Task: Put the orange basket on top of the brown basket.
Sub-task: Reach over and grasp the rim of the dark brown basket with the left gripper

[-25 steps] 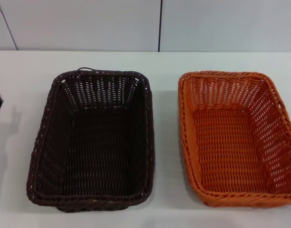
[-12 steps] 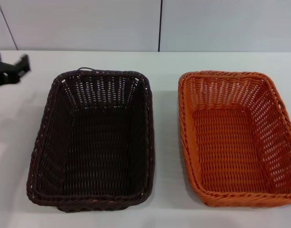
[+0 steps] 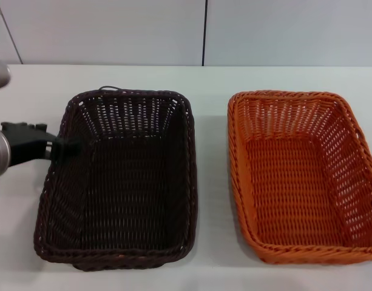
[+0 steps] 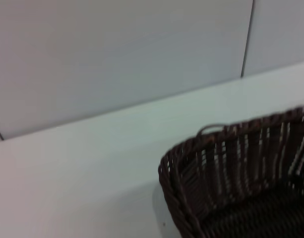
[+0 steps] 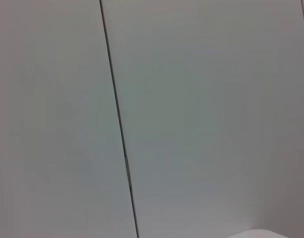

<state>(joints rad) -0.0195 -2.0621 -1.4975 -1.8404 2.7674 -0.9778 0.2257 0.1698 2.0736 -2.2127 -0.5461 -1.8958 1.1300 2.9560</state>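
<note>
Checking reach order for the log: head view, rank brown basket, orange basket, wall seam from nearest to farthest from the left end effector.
1. Brown basket: the left end effector is at its left rim.
2. Wall seam: at the back, centre.
3. Orange basket: on the right side of the table.

A rectangular bright orange basket [image 3: 301,176] of woven wicker, with a braided rim and sloping open-weave sides, sits upright and empty on the right. Beside it on the left, with a gap between them, sits an upright, empty dark brown basket [image 3: 120,179] of like size, a small loop at its far end.
</note>
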